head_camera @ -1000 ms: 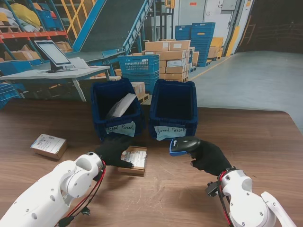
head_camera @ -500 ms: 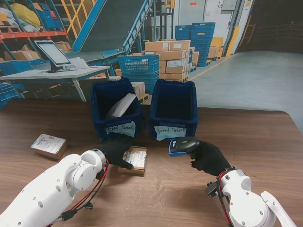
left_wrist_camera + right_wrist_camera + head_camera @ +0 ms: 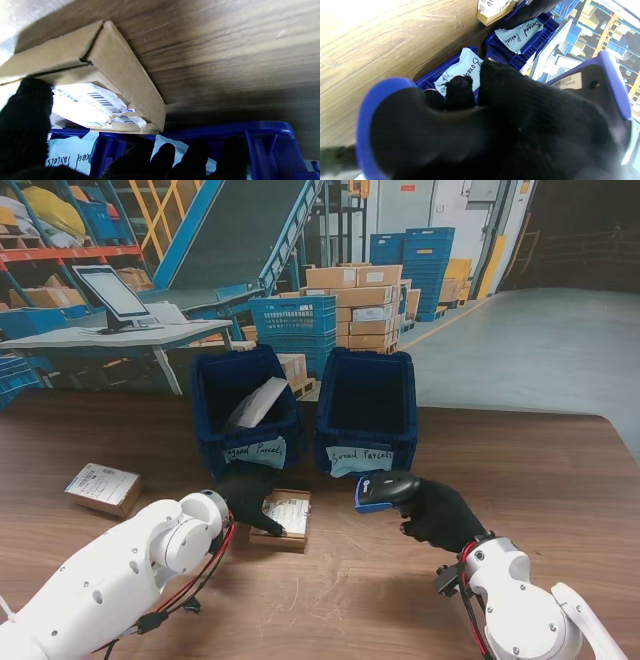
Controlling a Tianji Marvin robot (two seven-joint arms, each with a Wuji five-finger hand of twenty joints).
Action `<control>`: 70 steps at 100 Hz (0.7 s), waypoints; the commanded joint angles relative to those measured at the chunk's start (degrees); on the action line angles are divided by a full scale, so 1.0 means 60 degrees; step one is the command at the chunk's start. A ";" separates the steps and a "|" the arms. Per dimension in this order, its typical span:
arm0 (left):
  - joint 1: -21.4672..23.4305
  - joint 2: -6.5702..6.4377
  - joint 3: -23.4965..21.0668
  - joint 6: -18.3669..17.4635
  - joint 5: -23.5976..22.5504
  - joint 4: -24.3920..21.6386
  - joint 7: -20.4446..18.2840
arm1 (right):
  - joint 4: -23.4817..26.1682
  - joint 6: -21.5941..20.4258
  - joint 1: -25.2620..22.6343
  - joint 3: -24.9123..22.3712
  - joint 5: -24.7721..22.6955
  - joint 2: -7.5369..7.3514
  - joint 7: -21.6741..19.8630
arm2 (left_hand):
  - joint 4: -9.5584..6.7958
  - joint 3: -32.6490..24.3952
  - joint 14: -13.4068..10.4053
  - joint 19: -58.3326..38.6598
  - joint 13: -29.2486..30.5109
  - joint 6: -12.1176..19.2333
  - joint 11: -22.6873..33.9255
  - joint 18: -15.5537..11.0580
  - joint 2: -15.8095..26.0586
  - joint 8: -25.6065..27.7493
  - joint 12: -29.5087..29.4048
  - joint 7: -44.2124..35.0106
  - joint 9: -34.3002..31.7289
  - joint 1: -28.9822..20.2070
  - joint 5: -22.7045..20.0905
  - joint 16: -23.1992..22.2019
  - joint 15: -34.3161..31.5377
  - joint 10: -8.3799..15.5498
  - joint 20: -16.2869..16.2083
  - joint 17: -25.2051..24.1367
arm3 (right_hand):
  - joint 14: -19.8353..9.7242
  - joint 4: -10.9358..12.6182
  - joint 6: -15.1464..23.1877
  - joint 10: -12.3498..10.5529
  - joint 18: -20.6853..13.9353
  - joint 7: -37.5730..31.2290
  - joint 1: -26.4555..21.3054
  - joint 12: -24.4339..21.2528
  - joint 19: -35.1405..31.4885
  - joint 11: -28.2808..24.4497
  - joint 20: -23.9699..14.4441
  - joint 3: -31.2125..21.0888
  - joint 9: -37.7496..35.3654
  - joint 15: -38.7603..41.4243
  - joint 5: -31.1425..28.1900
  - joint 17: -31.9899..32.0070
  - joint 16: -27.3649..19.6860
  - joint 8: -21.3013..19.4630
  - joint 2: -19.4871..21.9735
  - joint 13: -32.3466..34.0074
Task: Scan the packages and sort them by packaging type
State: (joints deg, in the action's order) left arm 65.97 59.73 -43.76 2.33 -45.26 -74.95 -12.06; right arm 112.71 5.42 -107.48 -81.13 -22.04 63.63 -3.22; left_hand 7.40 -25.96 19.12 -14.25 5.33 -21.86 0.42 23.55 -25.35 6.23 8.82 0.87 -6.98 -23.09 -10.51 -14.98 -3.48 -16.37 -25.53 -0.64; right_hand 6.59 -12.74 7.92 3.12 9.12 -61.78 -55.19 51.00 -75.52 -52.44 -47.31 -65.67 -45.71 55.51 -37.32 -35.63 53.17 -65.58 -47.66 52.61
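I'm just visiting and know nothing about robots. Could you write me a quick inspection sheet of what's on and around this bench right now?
Surface: wooden table, brown, bare on the right.
Job's things: small cardboard box with a white barcode label, lying flat near me; second labelled box far left; blue bin marked Bagged Parcels holding a grey bag; blue bin marked Boxed Parcels, nothing seen inside.
Clutter: nothing seen.
Hands: left hand, black-gloved, fingers resting on the small box's left edge; right hand gripping a blue-and-black scanner aimed toward that box.
Cables: red and black wires along the left wrist; similar at the right wrist.
Surroundings: warehouse crates, stacked cartons, conveyor, desk with monitor.
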 commanded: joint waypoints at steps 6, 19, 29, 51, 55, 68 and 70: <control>-0.0167 0.0050 0.0284 -0.0012 0.0056 0.0261 -0.0416 | 0.0055 -0.0018 -0.0020 -0.0004 0.0018 0.0021 -0.0163 | -0.0131 -0.1515 0.0074 0.0267 -0.0364 -0.0341 -0.0200 0.0043 -0.0573 0.0014 -0.0030 0.0076 0.0370 -0.0413 0.0378 0.0143 0.0109 -0.0288 0.0141 -0.0136 | 0.0201 0.0062 0.0405 0.0073 0.0014 -0.0317 -0.0876 0.0090 -0.0266 0.0118 -0.0207 -0.0923 -0.0204 0.0078 -0.0712 -0.0153 0.0247 -0.0308 0.0418 0.0249; -0.0291 0.0018 0.0391 -0.0113 0.0200 0.0300 -0.0663 | 0.0059 0.0003 -0.0007 -0.0018 0.0012 0.0016 -0.0189 | -0.0106 -0.1571 0.0087 0.0287 -0.0359 -0.0290 -0.0183 0.0055 -0.0544 0.0042 -0.0002 0.0060 0.0345 -0.0363 0.0278 0.0148 0.0111 -0.0256 0.0163 -0.0182 | 0.0195 0.0061 0.0405 0.0064 0.0014 -0.0316 -0.0876 0.0089 -0.0262 0.0123 -0.0205 -0.0922 -0.0191 0.0073 -0.0712 -0.0153 0.0244 -0.0310 0.0417 0.0246; -0.0193 0.0020 0.0208 -0.0192 0.0285 0.0200 -0.0688 | 0.0043 -0.0008 0.0018 -0.0013 0.0000 0.0010 -0.0211 | -0.0098 -0.1522 0.0061 0.0287 -0.0328 -0.0213 -0.0128 0.0055 -0.0444 0.0071 0.0100 0.0036 0.0325 -0.0349 0.0147 0.0148 0.0103 -0.0208 0.0174 -0.0181 | 0.0204 0.0060 0.0405 0.0064 0.0014 -0.0316 -0.0876 0.0088 -0.0262 0.0122 -0.0204 -0.0921 -0.0196 0.0075 -0.0713 -0.0158 0.0245 -0.0311 0.0421 0.0253; 0.0139 -0.0039 -0.0343 -0.0252 0.0113 -0.0350 -0.0894 | 0.0006 -0.0024 0.0079 0.0016 -0.0004 0.0010 -0.0211 | -0.0116 -0.1280 0.0067 0.0306 -0.0332 -0.0165 -0.0107 0.0060 -0.0306 0.0110 0.0307 0.0047 0.0319 -0.0393 0.0068 0.0160 0.0125 -0.0162 0.0197 -0.0193 | 0.0198 0.0061 0.0422 0.0059 0.0023 -0.0312 -0.0869 0.0085 -0.0260 0.0123 -0.0198 -0.0916 -0.0196 0.0074 -0.0716 -0.0171 0.0247 -0.0311 0.0423 0.0255; 0.0211 -0.0045 -0.0447 -0.0254 0.0110 -0.0450 -0.0927 | 0.0015 -0.0020 0.0082 0.0016 -0.0010 0.0010 -0.0210 | -0.0123 -0.1256 0.0070 0.0310 -0.0336 -0.0165 -0.0110 0.0059 -0.0283 0.0115 0.0326 0.0050 0.0320 -0.0412 0.0069 0.0164 0.0130 -0.0150 0.0200 -0.0191 | 0.0189 0.0061 0.0428 0.0067 0.0022 -0.0309 -0.0872 0.0086 -0.0260 0.0121 -0.0197 -0.0916 -0.0199 0.0068 -0.0717 -0.0169 0.0245 -0.0311 0.0421 0.0245; 0.0344 -0.0084 -0.0622 -0.0290 -0.0085 -0.0694 -0.1036 | 0.0069 0.0000 0.0071 0.0016 -0.0037 0.0014 -0.0185 | -0.0133 -0.1158 0.0086 0.0322 -0.0354 -0.0170 -0.0132 0.0057 -0.0271 0.0123 0.0357 0.0067 0.0326 -0.0420 0.0110 0.0172 0.0143 -0.0155 0.0205 -0.0185 | 0.0192 0.0062 0.0429 0.0066 0.0007 -0.0305 -0.0873 0.0086 -0.0258 0.0124 -0.0192 -0.0916 -0.0196 0.0073 -0.0718 -0.0169 0.0247 -0.0311 0.0422 0.0254; 0.0356 -0.0089 -0.0639 -0.0308 -0.0104 -0.0714 -0.1047 | 0.0075 0.0002 0.0068 0.0016 -0.0040 0.0014 -0.0184 | -0.0134 -0.1150 0.0082 0.0325 -0.0354 -0.0171 -0.0136 0.0057 -0.0286 0.0124 0.0356 0.0069 0.0328 -0.0420 0.0116 0.0172 0.0142 -0.0163 0.0206 -0.0187 | 0.0186 0.0063 0.0429 0.0064 0.0005 -0.0305 -0.0873 0.0087 -0.0258 0.0121 -0.0192 -0.0917 -0.0202 0.0071 -0.0718 -0.0169 0.0245 -0.0312 0.0424 0.0252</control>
State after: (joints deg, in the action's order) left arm 67.92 59.30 -47.67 0.95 -45.31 -78.36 -17.16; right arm 112.34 5.45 -106.84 -81.13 -22.14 63.47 -3.66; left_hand 7.95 -31.97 18.83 -13.49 4.80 -21.90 0.42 23.51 -26.57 6.21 10.38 0.85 -6.98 -25.37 -10.51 -14.18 -2.97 -16.41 -24.60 -1.30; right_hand 6.77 -12.74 7.91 3.12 9.20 -61.78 -55.19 51.00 -75.52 -52.44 -47.31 -65.68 -45.72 55.51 -37.32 -35.63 53.20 -65.59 -47.66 52.61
